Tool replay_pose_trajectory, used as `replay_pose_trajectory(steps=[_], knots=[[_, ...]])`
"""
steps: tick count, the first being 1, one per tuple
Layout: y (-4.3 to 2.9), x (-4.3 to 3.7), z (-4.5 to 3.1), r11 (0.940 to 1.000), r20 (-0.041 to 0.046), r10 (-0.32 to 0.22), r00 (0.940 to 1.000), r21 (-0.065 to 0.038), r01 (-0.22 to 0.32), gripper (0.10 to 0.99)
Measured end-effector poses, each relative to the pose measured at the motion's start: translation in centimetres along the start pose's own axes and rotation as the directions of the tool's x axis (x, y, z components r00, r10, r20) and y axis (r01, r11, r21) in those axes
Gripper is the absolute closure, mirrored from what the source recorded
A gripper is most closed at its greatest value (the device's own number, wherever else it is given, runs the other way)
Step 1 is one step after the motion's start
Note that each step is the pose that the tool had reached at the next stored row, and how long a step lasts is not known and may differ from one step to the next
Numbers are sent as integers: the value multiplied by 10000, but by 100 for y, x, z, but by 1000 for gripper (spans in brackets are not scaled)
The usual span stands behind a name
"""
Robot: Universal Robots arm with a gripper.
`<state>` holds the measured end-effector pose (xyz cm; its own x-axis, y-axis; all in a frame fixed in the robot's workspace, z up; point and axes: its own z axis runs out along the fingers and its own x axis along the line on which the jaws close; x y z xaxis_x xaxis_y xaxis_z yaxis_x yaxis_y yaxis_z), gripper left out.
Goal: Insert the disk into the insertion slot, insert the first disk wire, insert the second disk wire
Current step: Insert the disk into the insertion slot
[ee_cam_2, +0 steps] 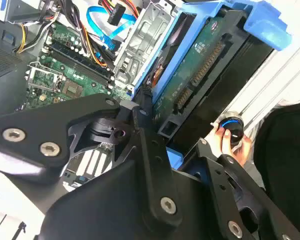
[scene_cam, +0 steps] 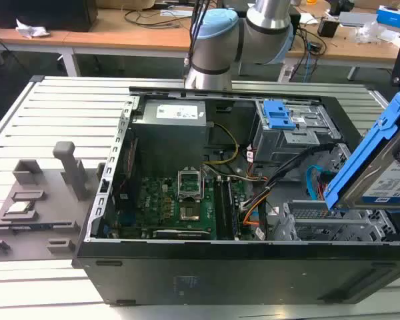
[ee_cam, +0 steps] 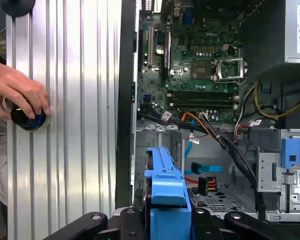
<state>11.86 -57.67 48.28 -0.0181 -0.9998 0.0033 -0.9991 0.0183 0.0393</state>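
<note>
The disk [scene_cam: 377,160], a silver drive in a bright blue carrier, hangs tilted above the open computer case at the exterior view's right. My gripper [ee_cam_2: 175,132] is shut on it, a black finger [ee_cam_2: 142,107] on either side of the carrier. The second wrist view shows the disk's green circuit side [ee_cam_2: 200,65]; the first wrist view shows the carrier's blue edge [ee_cam: 165,192] between my gripper [ee_cam: 167,222] fingers. The insertion slot [scene_cam: 333,223], a silver perforated cage, lies just below the disk. A loose blue flat wire [scene_cam: 313,181] and black wires [scene_cam: 293,167] lie beside it.
A grey cage with a blue tab [scene_cam: 279,113] stands behind the slot. The motherboard [scene_cam: 187,200] and power supply [scene_cam: 173,120] take up the case's other half. A person's hand [ee_cam: 20,90] rests on a black-and-blue knob [ee_cam: 31,120] on the slatted table. A grey fixture [scene_cam: 33,200] sits at the exterior view's left.
</note>
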Motion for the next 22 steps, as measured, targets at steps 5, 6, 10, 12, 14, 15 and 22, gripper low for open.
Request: replay_pose_trajectory(steps=[5, 6, 10, 12, 14, 15, 22], knots=[[58, -3, 104, 10000, 28, -1, 10000, -1, 1, 725], [70, -7, 115, 10000, 36, -1, 10000, -1, 1, 725], [140, -46, 194, 10000, 87, -4, 10000, -1, 4, 725], [151, -71, 231, 10000, 86, -4, 10000, -2, 4, 725], [166, -106, 320, 10000, 87, -4, 10000, -2, 4, 725], [167, -127, 345, 10000, 89, -4, 10000, -2, 4, 725], [164, -143, 435, 10000, 88, -4, 10000, -1, 4, 725]])
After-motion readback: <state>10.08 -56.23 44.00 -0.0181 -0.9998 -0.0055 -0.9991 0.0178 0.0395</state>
